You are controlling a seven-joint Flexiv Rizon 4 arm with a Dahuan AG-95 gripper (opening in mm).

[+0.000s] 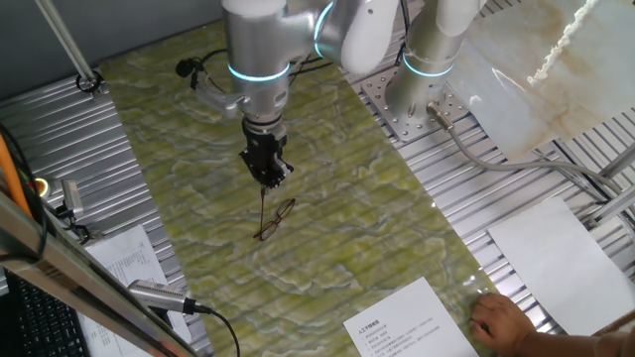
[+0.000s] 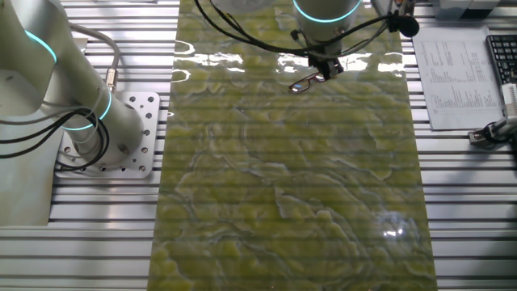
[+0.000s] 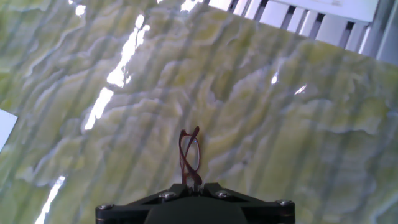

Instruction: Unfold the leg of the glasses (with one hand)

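Observation:
The glasses [image 1: 277, 219] are small, with a thin reddish-brown wire frame, and rest on the green marbled mat [image 1: 337, 198]. One thin leg runs from the frame up into my gripper [image 1: 267, 178]. The gripper is black, on the silver arm with a cyan ring, and points down just behind the glasses. In the hand view the frame [image 3: 189, 155] stands on edge right in front of the fingertips, and the gripper [image 3: 194, 185] is shut on the end of the leg. In the other fixed view the glasses [image 2: 304, 82] lie left of the gripper [image 2: 326, 69].
A second arm's base [image 1: 425, 109] stands on the mat's back right edge. A printed sheet [image 1: 407, 322] lies at the front, with a human hand [image 1: 501, 322] beside it. More papers [image 1: 134, 260], cables and a keyboard [image 2: 502, 56] lie on the ribbed metal table.

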